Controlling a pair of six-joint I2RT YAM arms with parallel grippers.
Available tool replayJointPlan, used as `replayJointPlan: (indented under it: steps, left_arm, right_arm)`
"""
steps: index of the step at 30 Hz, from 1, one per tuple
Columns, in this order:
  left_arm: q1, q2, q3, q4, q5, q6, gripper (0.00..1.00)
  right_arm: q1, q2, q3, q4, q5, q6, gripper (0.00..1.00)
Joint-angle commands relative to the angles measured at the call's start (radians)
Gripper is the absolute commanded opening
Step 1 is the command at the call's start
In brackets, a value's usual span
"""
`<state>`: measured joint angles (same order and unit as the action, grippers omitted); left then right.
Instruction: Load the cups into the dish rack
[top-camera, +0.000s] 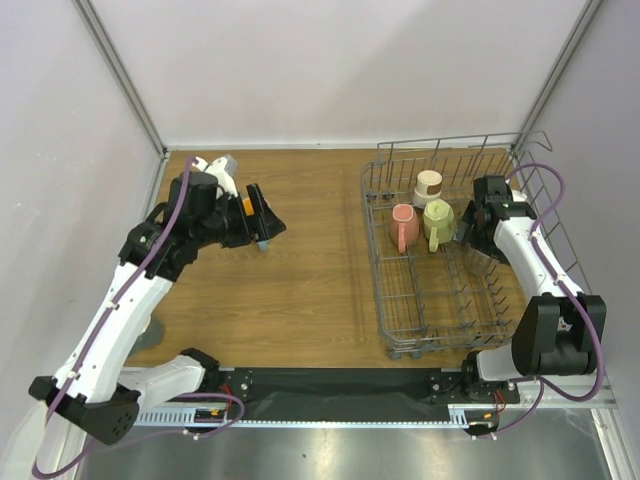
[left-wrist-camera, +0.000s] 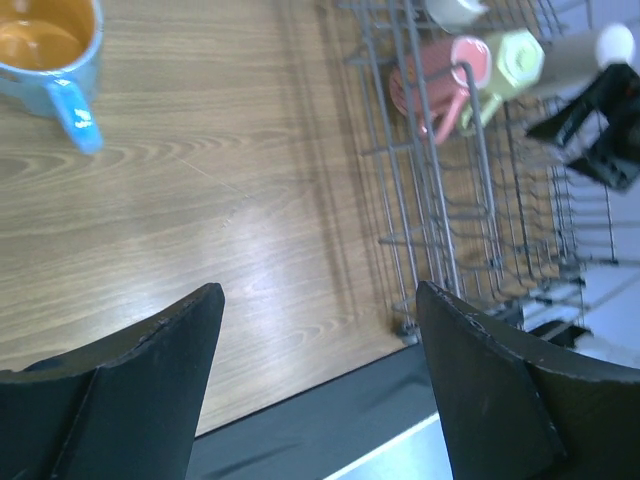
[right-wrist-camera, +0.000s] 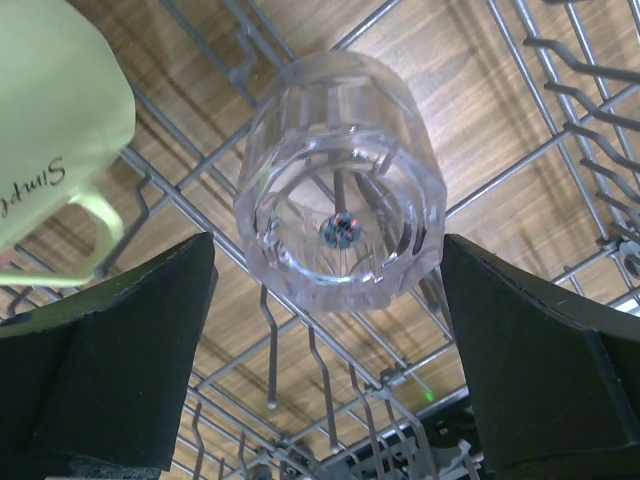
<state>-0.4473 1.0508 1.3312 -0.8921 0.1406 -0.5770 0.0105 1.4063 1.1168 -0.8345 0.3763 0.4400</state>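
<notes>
The grey wire dish rack (top-camera: 400, 330) stands on the right of the table. In it are a pink cup (top-camera: 403, 227), a yellow-cream mug (top-camera: 437, 222) and a beige cup (top-camera: 428, 185). My right gripper (top-camera: 470, 232) is inside the rack. In the right wrist view it (right-wrist-camera: 328, 255) is open, with a clear glass cup (right-wrist-camera: 340, 180) mouth-down on the tines between its fingers, apart from both, and the yellow-cream mug (right-wrist-camera: 50, 120) to the left. My left gripper (top-camera: 266, 214) is open and empty (left-wrist-camera: 320, 300) high above a blue cup with orange inside (top-camera: 246, 207), seen upright in the left wrist view (left-wrist-camera: 45, 50).
A grey cup (top-camera: 224, 164) stands at the far left behind my left arm, partly hidden. The rack (left-wrist-camera: 440, 200) with the pink cup (left-wrist-camera: 440, 75) shows in the left wrist view. A black strip (top-camera: 330, 382) runs along the table's near edge.
</notes>
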Motion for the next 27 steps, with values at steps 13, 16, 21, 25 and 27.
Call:
replayJointPlan:
  steps: [13, 16, 21, 25, 27]
  left_arm:
    - [0.033, 0.218, 0.175, -0.031, -0.271, 0.003, 0.75]
    - [0.033, 0.302, 0.192, -0.002, -0.320, 0.052, 0.70]
    - [0.036, 0.455, 0.233, 0.033, -0.398, 0.100, 0.67]
    - [0.036, 0.583, 0.289, 0.039, -0.449, 0.143, 0.68]
    - [0.038, 0.636, 0.335, 0.028, -0.492, 0.164, 0.69]
  right_arm:
    - [0.002, -0.234, 0.176, -0.190, -0.109, -0.047, 1.00]
    - [0.042, -0.314, 0.178, -0.204, -0.151, -0.037, 1.00]
    - [0.080, -0.392, 0.158, -0.230, -0.326, 0.003, 1.00]
    - [0.129, -0.412, 0.160, -0.267, -0.366, -0.001, 1.00]
    - [0.138, -0.428, 0.160, -0.285, -0.366, -0.013, 1.00]
